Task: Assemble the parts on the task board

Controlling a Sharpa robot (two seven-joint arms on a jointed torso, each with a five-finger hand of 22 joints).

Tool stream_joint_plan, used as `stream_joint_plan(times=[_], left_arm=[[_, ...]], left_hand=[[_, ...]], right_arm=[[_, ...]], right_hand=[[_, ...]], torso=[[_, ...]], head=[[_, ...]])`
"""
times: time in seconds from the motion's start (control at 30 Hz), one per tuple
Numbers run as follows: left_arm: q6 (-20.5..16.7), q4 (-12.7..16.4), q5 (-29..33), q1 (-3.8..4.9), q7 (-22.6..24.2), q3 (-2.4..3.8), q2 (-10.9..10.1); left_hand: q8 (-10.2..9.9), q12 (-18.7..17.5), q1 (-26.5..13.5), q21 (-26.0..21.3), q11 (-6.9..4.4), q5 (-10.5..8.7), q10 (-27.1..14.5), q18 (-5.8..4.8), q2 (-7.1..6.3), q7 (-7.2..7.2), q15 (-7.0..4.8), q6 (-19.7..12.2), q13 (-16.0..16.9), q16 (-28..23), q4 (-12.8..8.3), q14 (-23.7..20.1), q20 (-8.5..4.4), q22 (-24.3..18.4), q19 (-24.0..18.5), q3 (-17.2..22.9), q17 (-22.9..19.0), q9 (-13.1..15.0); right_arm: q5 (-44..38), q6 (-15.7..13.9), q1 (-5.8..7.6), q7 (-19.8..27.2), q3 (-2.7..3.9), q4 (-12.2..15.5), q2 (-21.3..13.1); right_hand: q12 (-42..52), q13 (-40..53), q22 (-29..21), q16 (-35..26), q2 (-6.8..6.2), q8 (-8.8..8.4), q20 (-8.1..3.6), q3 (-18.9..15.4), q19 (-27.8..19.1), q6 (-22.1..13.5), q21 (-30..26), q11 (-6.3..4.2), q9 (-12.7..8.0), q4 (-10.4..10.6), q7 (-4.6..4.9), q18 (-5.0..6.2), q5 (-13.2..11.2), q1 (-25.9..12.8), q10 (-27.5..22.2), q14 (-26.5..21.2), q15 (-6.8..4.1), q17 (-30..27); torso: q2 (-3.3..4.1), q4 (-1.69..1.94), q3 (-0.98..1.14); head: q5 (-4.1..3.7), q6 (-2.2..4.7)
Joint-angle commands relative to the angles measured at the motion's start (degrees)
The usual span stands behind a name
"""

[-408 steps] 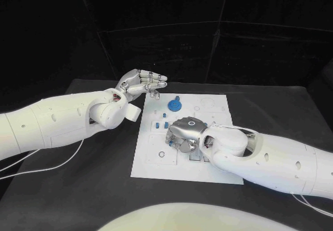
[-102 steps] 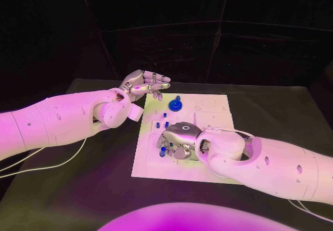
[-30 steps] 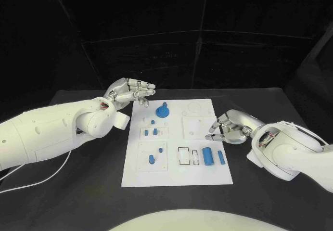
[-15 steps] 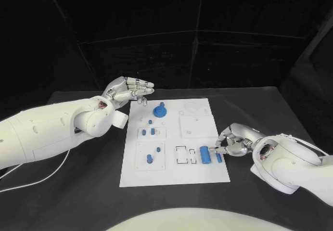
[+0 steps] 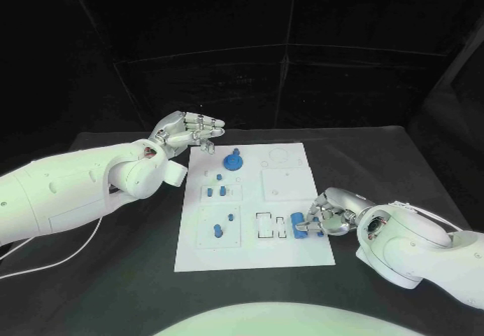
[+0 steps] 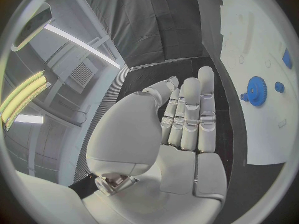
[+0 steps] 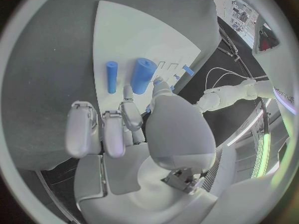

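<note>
the black table carries the white rectangular task board at its middle. on the board, small blue plastic parts lie scattered: a round blue toothed gear with a knob near the far end, a pair of short blue pegs below it, two more small blue pieces in a square recess nearer the robot, and a thick blue cylinder by the board's right edge, with a thinner blue rod lying just beside it.

the left hand hangs above the table off the board's far left corner, fingers curled loosely inward, holding nothing, apart from every part.

the right hand hangs well above the board's right edge, its bulk hiding part of that edge in the head view. its fingertips overlap the thick cylinder in that view; they do not pinch it.
</note>
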Motion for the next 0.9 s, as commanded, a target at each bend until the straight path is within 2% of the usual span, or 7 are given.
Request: stream_joint_plan(times=[0.03,0.13,0.23,0.57,0.73,0.9], left_arm=[[0.43,0.06,0.2,0.09,0.39,0.04,0.08],[0.48,0.02,0.2,0.08,0.38,0.04,0.18],[0.51,-0.02,0.2,0.08,0.37,0.04,0.21],[0.57,0.02,0.2,0.08,0.34,0.03,0.13],[0.55,0.04,0.2,0.08,0.34,0.03,0.06],[0.55,0.06,0.2,0.08,0.35,0.03,0.01]], left_hand=[[0.3,0.2,-0.32,-0.34,0.04,-0.02,-0.34,0.74,0.09,-0.03,-0.04,-0.36,-0.08,0.08,-0.05,-0.46,0.11,-0.09,-0.33,-0.15,-0.06,-0.04],[0.3,0.2,-0.32,-0.34,0.04,-0.02,-0.34,0.74,0.09,-0.03,-0.04,-0.36,-0.08,0.08,-0.05,-0.46,0.11,-0.09,-0.33,-0.15,-0.06,-0.04],[0.3,0.2,-0.32,-0.34,0.04,-0.02,-0.34,0.74,0.09,-0.03,-0.04,-0.36,-0.08,0.08,-0.05,-0.46,0.11,-0.09,-0.33,-0.15,-0.06,-0.04],[0.32,0.24,-0.25,-0.34,0.03,-0.01,-0.37,0.75,0.11,-0.05,-0.05,-0.37,-0.08,0.1,-0.11,-0.48,0.11,-0.1,-0.33,-0.13,-0.07,-0.03],[0.32,0.25,-0.24,-0.34,0.03,-0.01,-0.37,0.75,0.12,-0.05,-0.05,-0.37,-0.08,0.1,-0.12,-0.48,0.11,-0.1,-0.34,-0.13,-0.08,-0.03],[0.33,0.26,-0.23,-0.34,0.03,-0.01,-0.39,0.76,0.12,-0.04,-0.05,-0.38,-0.08,0.11,-0.14,-0.49,0.11,-0.1,-0.34,-0.13,-0.08,-0.03]], right_arm=[[-0.74,0.84,-0.32,-0.25,-0.01,-0.19,0.51],[-0.81,1.17,-0.74,-0.29,-0.01,-0.64,1.13],[-0.85,1.46,-1.11,-0.35,-0.01,-1.2,1.78],[-2.03,2.01,-1.61,-0.65,-0.01,-3.34,3.44],[-2.16,1.3,-1.66,-1.0,-0.01,-3.52,3.7],[-1.35,-1.67,-1.69,-1.05,0.0,-2.3,3.29]], right_hand=[[0.52,0.4,0.08,0.41,0.47,0.32,0.28,-0.41,0.28,-0.56,0.33,-0.01,0.12,-0.1,-0.01,-0.75,0.34,0.01,0.51,3.56,0.29,1.33],[0.97,0.94,0.09,0.69,0.79,0.59,0.26,-0.54,0.28,-0.63,0.33,-0.04,0.32,-0.12,-0.04,-0.75,0.48,0.23,0.77,3.65,0.28,1.91],[1.23,1.27,0.16,0.82,1.12,0.79,0.25,-0.59,0.31,-0.69,0.37,-0.06,0.46,-0.14,-0.06,-0.77,0.57,0.43,0.92,3.69,0.26,2.16],[1.96,2.37,0.27,1.2,2.39,1.56,0.22,-0.84,0.32,-1.11,0.43,-0.09,1.05,-0.4,-0.1,-0.78,1.45,1.83,1.29,3.77,0.24,2.91],[2.21,3.04,0.26,1.31,4.05,2.44,0.14,-0.75,0.28,-1.3,0.41,-0.19,1.71,-0.94,-0.18,-0.77,5.8,4.13,1.44,3.74,0.16,3.12],[3.13,4.21,0.66,1.53,5.56,3.44,-0.04,-0.46,0.47,-0.75,0.62,-0.47,2.43,-1.55,-0.46,-0.83,9.26,5.95,2.19,3.81,-0.05,3.64]], torso=[[0.05,-0.01,0.0],[-0.02,0.06,0.01],[-0.02,0.08,0.05],[0.01,0.07,-0.05],[-0.03,0.05,-0.07],[-0.09,0.06,-0.04]], head=[[-0.09,-0.08],[-0.27,0.01],[-0.16,-0.06],[0.22,-0.08],[0.23,-0.13],[0.37,0.08]])
